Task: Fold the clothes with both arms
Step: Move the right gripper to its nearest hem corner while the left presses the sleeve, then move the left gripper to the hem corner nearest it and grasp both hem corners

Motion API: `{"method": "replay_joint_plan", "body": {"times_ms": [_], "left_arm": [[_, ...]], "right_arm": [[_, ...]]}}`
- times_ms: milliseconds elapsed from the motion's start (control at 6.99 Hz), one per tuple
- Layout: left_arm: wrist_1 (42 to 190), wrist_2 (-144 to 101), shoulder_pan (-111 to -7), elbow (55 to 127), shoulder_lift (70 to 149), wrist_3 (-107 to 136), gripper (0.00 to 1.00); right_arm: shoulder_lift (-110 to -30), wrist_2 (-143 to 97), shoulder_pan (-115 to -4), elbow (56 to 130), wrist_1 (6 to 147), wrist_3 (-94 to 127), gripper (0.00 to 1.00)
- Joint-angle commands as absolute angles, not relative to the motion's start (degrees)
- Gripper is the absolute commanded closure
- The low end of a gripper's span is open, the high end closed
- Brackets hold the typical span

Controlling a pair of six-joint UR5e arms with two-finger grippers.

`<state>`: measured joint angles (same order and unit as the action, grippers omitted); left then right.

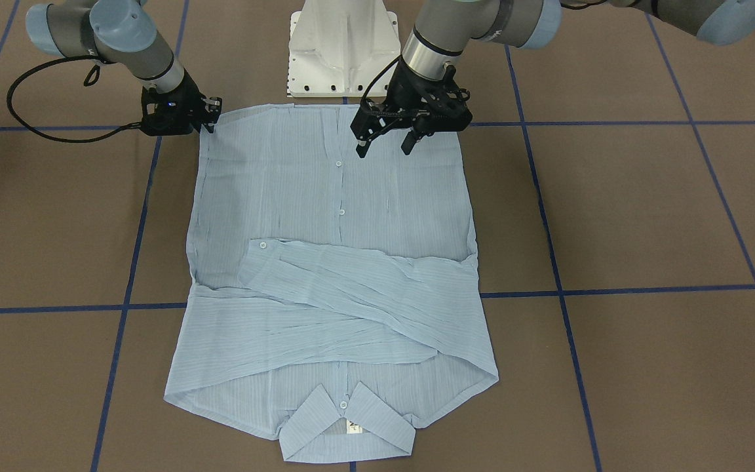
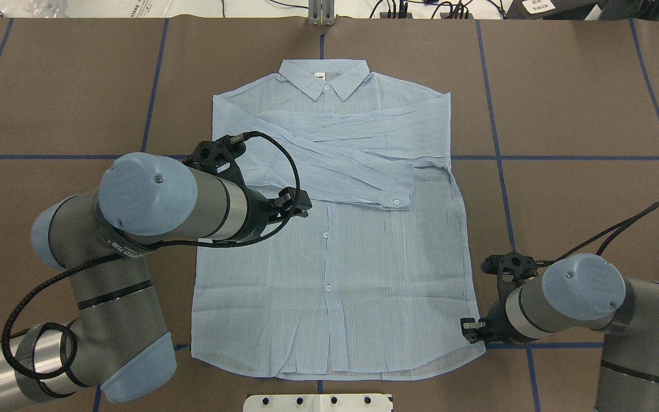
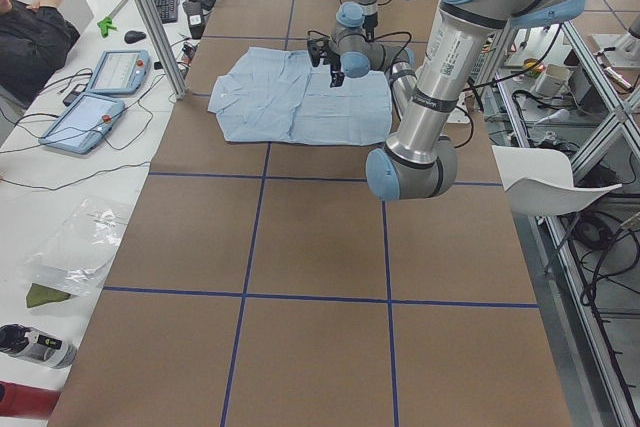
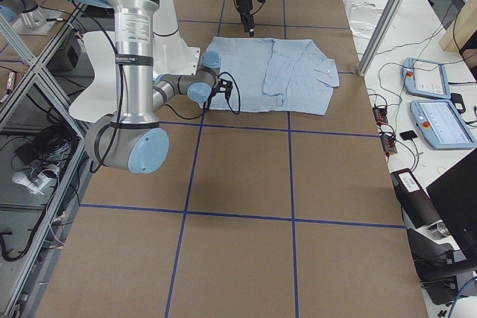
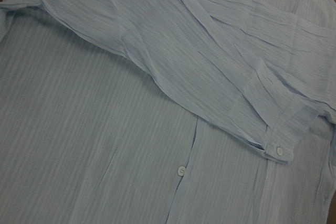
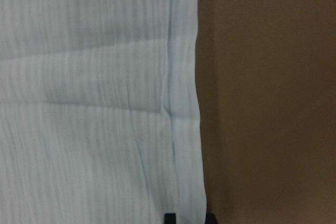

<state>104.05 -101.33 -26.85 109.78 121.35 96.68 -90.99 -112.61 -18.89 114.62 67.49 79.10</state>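
Nearest us, the right gripper (image 1: 212, 121) sits low at the hem corner of the shirt (image 1: 325, 196), fingers narrowly apart astride its side edge. The left gripper (image 1: 385, 145) (fingers wide) hovers over the front. Beyond lie crossed sleeves (image 1: 351, 282) and the collar (image 1: 348, 426), with bare table (image 1: 646, 216) on both sides.

Flat shirt (image 3: 300, 102) lay at far end of table (image 3: 320, 247); left arm (image 3: 440, 77) reached over it; person (image 3: 30, 32) sat at side bench (image 3: 40, 162).
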Motion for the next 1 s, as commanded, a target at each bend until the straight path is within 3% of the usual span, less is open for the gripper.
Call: {"method": "replay_joint_plan", "body": {"times_ms": [0,143,572,859], "left_arm": [[104.06,-101.25,-26.81,109.78,121.29,96.68,0.02],[104.06,-101.25,-26.81,109.78,121.2,96.77,0.02],[104.06,-101.16,-26.81,109.78,121.11,96.77,0.03],[104.06,-101.34,-26.81,110.91,118.42,96.68,0.03]], "right_arm": [[-91.05,-112.76,-18.9,114.43,67.5,79.1,0.7],[-90.97,-112.85,-18.9,114.35,67.5,79.1,0.71],[-90.97,-112.76,-18.98,114.43,67.5,79.1,1.0],[-90.62,-112.76,-19.77,115.22,67.41,79.1,1.0]]}}
